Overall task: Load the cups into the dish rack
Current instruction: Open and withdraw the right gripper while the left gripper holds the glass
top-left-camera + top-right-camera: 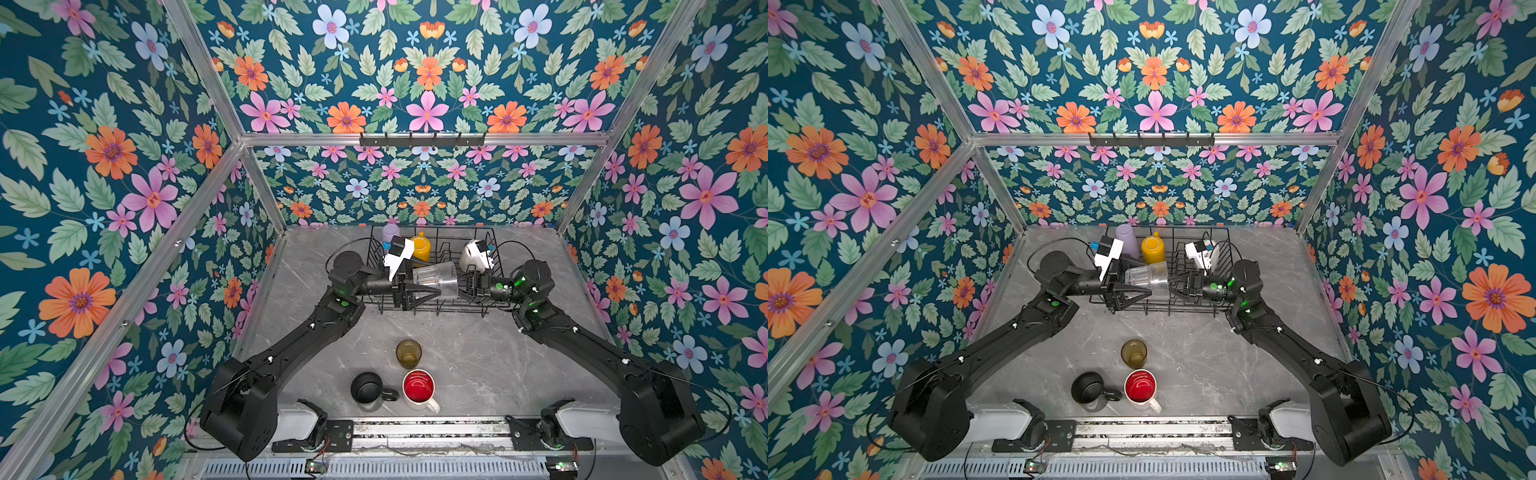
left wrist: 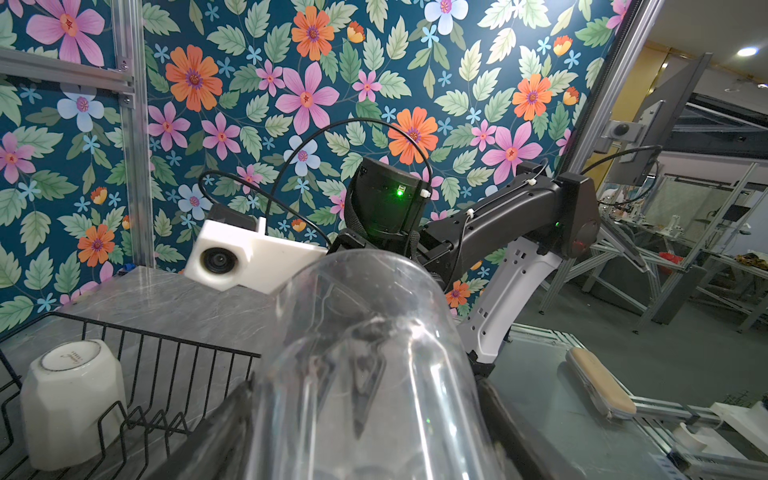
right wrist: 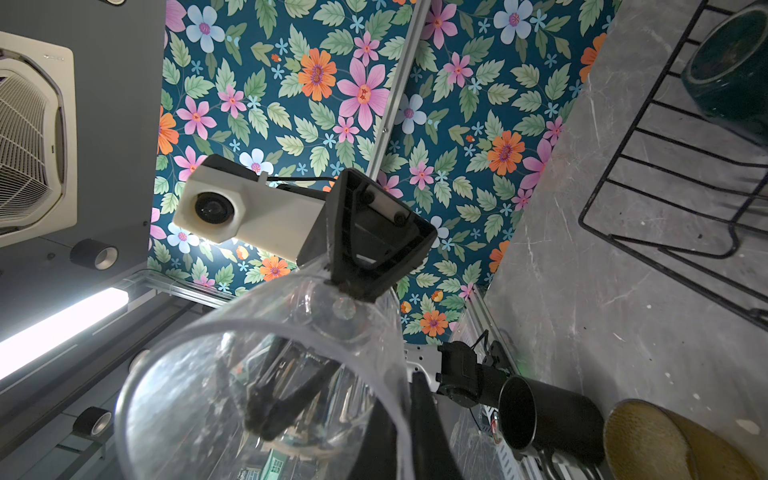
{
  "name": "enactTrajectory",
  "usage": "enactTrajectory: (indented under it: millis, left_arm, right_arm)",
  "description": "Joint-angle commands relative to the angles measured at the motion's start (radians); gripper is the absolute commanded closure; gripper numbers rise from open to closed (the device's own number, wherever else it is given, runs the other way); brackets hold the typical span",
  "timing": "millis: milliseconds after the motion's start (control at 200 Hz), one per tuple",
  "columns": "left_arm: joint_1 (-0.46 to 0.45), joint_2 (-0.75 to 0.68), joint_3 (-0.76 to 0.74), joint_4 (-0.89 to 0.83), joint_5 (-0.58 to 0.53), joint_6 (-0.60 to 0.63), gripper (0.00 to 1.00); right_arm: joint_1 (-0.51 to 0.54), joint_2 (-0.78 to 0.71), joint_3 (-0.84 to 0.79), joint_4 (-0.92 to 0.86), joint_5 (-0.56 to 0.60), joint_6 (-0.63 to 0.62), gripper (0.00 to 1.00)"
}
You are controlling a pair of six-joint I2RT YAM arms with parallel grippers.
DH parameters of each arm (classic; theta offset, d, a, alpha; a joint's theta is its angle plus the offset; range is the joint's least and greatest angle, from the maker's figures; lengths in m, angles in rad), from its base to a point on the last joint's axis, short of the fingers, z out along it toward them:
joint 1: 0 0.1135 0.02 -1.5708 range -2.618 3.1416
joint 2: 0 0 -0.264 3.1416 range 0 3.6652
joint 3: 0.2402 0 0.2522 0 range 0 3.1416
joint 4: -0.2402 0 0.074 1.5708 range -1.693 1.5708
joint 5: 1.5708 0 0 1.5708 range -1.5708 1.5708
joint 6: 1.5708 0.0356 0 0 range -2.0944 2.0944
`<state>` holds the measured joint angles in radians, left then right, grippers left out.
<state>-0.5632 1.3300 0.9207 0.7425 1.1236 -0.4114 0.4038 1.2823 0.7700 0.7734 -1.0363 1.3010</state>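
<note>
Over the dish rack (image 1: 446, 306) the clear glass (image 1: 436, 277) lies from 9 to 3 o'clock. Our right gripper (image 1: 459, 284), closed, pinches its rim at 3. Our left gripper (image 1: 426, 282) straddles its base at 9, wide. Most likely it clamps.

You see the clear glass (image 1: 436, 279), a ribbed see-through tumbler, glossy with bright highlights. Your black wire dish rack (image 1: 440, 306) looks like coated metal with a dull sheen. The grey marble-look tabletop (image 1: 478, 357) is smooth and faintly scratched. The amber glass (image 1: 408, 353) is translucent and shiny, while the black mug (image 1: 367, 386) looks satin. The red-inside white mug (image 1: 418, 387) and the yellow mug (image 1: 420, 246) are glossy. The faceted cream-white mug (image 2: 70, 403) has a soft glaze. The silver frame bars (image 1: 299, 139) look like brushed metal.
</note>
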Motion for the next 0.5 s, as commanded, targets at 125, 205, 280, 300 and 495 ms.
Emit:
enactTrajectory:
  millis: [125,205,280,300,495]
  left_arm:
    - [0.0,-0.008,0.02,-0.002,0.01,0.014,1.0]
    - [0.0,-0.008,0.034,-0.031,0.005,0.028,1.0]
    - [0.0,-0.006,0.057,-0.104,-0.014,0.067,1.0]
    - [0.0,-0.006,0.063,-0.126,-0.022,0.078,1.0]
    - [0.0,-0.016,0.101,-0.23,-0.068,0.143,1.0]
  right_arm:
    - [0.003,-0.024,0.002,0.012,0.016,-0.026,0.94]
    - [0.003,-0.034,0.0,-0.014,0.024,-0.04,0.88]
    - [0.002,-0.046,-0.006,-0.04,0.031,-0.055,0.81]
    - [0.002,-0.048,-0.007,-0.046,0.033,-0.059,0.79]
    - [0.002,-0.089,-0.017,-0.164,0.059,-0.127,0.62]
